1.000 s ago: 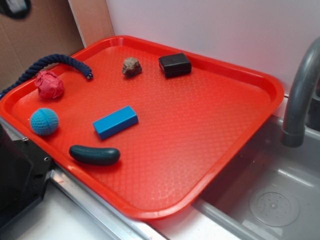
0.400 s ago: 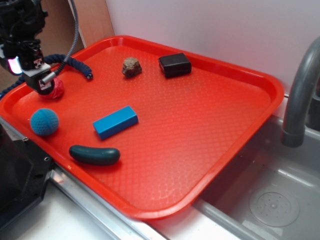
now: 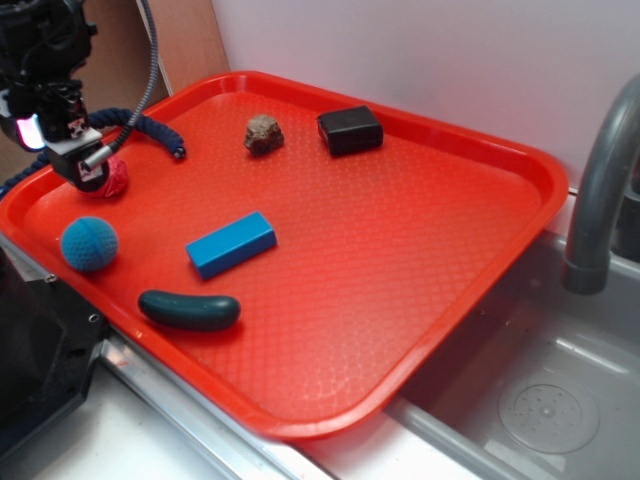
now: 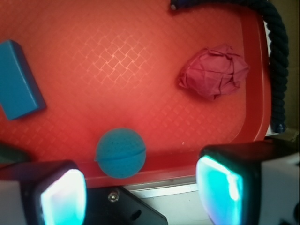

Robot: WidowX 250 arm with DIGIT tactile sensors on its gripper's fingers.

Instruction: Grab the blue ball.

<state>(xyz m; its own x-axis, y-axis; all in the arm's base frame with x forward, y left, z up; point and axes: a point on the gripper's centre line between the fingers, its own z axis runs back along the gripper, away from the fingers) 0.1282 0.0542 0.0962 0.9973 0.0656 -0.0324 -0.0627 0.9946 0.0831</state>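
The blue ball lies on the red tray near its front left rim. In the wrist view the blue ball sits low in the frame, between the two fingers and nearer the left one. My gripper hangs above the tray's left corner, over the wrinkly red ball, behind the blue ball. In the wrist view my gripper is open wide and empty, and the red ball lies at the upper right.
A blue block, a dark green oblong, a brown rock and a black block lie on the tray. A dark blue rope curves over the left rim. A sink and grey faucet are at the right.
The arm has come into view at the upper left, above the red ball. It has hardly moved in the last half second. The objects have not moved.
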